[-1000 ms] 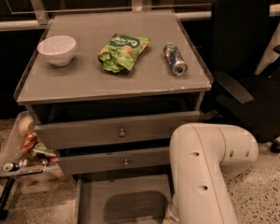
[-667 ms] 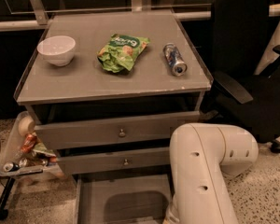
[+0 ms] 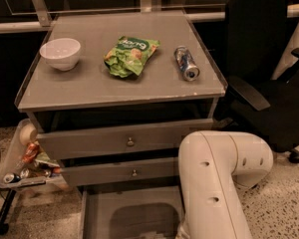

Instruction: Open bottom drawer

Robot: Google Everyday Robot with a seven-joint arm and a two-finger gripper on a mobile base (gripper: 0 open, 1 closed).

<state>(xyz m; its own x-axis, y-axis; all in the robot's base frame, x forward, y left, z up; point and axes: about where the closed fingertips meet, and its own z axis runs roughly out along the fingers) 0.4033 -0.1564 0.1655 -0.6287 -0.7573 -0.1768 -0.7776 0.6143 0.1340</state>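
Note:
The bottom drawer (image 3: 132, 218) stands pulled out at the foot of the grey cabinet, its plain grey inside showing at the frame's lower edge; its front panel and knob are out of view. Above it are the mid drawer front (image 3: 119, 172) and the upper drawer front (image 3: 124, 141), each with a small metal knob, both slightly out. My white arm (image 3: 217, 183) fills the lower right. The gripper is below the frame and not in view.
On the cabinet top (image 3: 89, 86) lie a white bowl (image 3: 60, 53), a green chip bag (image 3: 130, 55) and a soda can (image 3: 187, 62) on its side. A black office chair (image 3: 266, 78) stands to the right. A clear bin of snacks (image 3: 25, 158) hangs at the left.

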